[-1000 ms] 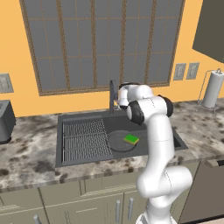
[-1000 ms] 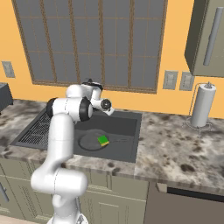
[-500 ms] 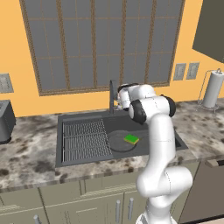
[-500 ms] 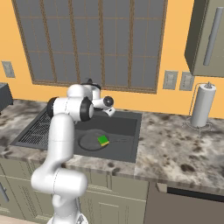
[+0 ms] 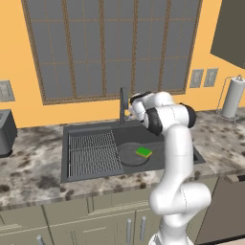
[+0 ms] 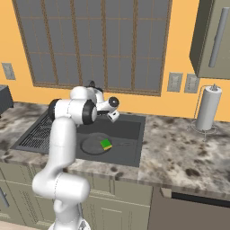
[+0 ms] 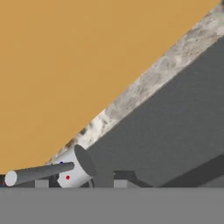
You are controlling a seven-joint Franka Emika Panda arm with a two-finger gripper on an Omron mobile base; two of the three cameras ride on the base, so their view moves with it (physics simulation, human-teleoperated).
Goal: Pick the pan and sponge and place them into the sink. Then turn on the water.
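The dark round pan (image 5: 130, 155) lies in the sink (image 5: 95, 130) to the right of the ribbed rack (image 5: 93, 153). On the pan rests the green sponge (image 5: 143, 152), which also appears as the sponge (image 6: 106, 143) on the pan (image 6: 92, 146) in the sink (image 6: 130, 128). My gripper (image 5: 129, 113) is at the back of the basin, right beside the dark faucet (image 5: 121, 103). In the hand view the gripper (image 7: 81, 183) is open, with the faucet's white base (image 7: 72, 170) and grey lever (image 7: 37, 173) just ahead of its tips. No water stream is in view.
A paper towel holder (image 5: 233, 98) stands on the counter at the far right, and a dark appliance (image 5: 5, 134) sits at the far left. The marbled counter (image 6: 179, 152) surrounds the basin. The orange wall (image 7: 65, 57) and window are close behind the faucet.
My hand has shifted slightly at the faucet, with the wrist rising a little. The pan and sponge have stayed put in the sink.
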